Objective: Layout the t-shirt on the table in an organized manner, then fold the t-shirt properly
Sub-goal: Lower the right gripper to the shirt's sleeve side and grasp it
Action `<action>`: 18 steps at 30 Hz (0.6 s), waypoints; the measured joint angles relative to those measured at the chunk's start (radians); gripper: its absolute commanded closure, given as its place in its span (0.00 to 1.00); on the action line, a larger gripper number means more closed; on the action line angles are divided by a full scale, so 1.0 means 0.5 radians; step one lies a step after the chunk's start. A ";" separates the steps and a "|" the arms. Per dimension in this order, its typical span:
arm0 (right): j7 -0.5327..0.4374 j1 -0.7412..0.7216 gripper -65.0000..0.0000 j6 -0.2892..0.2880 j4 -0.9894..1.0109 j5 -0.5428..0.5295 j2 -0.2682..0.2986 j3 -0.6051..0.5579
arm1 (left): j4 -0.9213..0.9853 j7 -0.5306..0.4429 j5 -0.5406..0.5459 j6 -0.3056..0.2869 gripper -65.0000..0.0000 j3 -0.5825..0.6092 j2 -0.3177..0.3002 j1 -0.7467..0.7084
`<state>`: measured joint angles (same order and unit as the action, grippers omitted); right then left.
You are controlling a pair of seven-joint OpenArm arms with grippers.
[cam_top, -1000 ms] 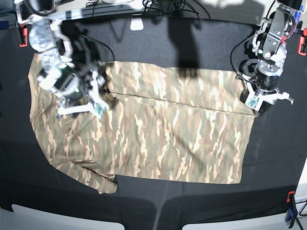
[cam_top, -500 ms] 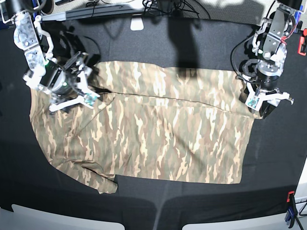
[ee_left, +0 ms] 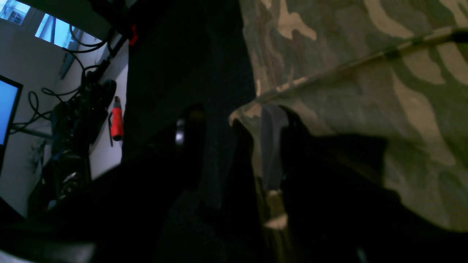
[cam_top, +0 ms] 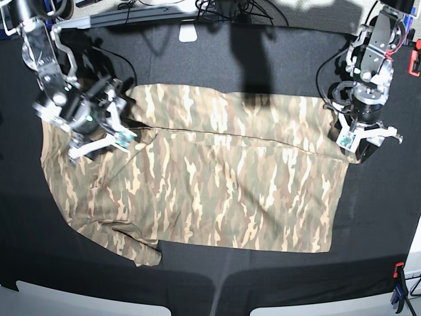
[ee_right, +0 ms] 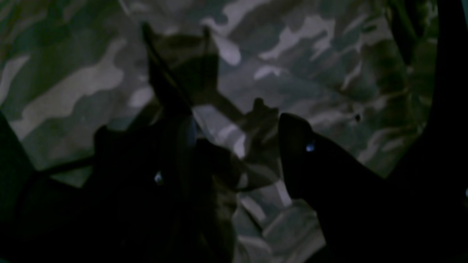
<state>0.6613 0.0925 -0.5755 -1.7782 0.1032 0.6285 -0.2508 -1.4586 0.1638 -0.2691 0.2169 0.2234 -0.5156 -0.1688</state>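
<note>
The camouflage t-shirt (cam_top: 230, 184) lies spread out on the black table (cam_top: 263, 59), with a long crease across its upper part and a bunched sleeve at the lower left. My left gripper (cam_top: 367, 139) is open at the shirt's right edge. In the left wrist view (ee_left: 230, 146) one finger is over the shirt (ee_left: 365, 73) and the other over bare table (ee_left: 182, 54), with the hem corner between them. My right gripper (cam_top: 102, 143) is open over the shirt's upper left. In the right wrist view (ee_right: 237, 146) it hovers over rumpled fabric (ee_right: 73, 84).
A red clamp (cam_top: 414, 62) grips the right table edge and another clamp (cam_top: 396, 283) sits at the lower right corner. A white object (cam_top: 188, 33) and cables (cam_top: 223, 8) lie along the back edge. A red-handled tool (ee_left: 117, 118) lies beyond the table.
My right gripper has moved left and back across the shirt's upper left and stayed open. My left gripper and the shirt have not visibly moved.
</note>
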 measured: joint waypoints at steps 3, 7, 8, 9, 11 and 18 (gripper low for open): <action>0.000 -0.064 0.47 0.000 0.100 0.012 -0.003 -0.148 | 0.000 0.001 0.001 0.005 0.64 0.000 0.000 0.001; -0.012 -0.169 0.47 0.164 0.219 0.193 -0.003 -0.365 | 0.000 0.001 0.002 0.002 0.64 0.000 0.000 0.001; 0.002 -0.204 0.47 0.218 0.229 0.240 -0.004 -0.409 | 0.000 0.000 0.000 0.007 0.64 0.000 0.000 0.000; 0.007 -0.238 0.47 0.265 0.231 0.272 -0.003 -0.446 | 0.000 0.001 0.002 0.007 0.64 0.000 0.000 0.001; 0.016 -0.303 0.47 0.287 0.231 0.281 -0.003 -0.498 | 0.000 0.000 -0.001 0.008 0.64 0.000 0.000 0.000; 0.034 -0.460 0.47 0.292 0.230 0.279 -0.001 -0.533 | 0.000 0.001 0.000 0.007 0.64 0.000 0.000 0.000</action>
<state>0.6785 -0.1375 -0.4294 -1.6630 0.2428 0.6281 -0.5175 -1.4586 0.1642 -0.2691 0.2203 0.2234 -0.5156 -0.1688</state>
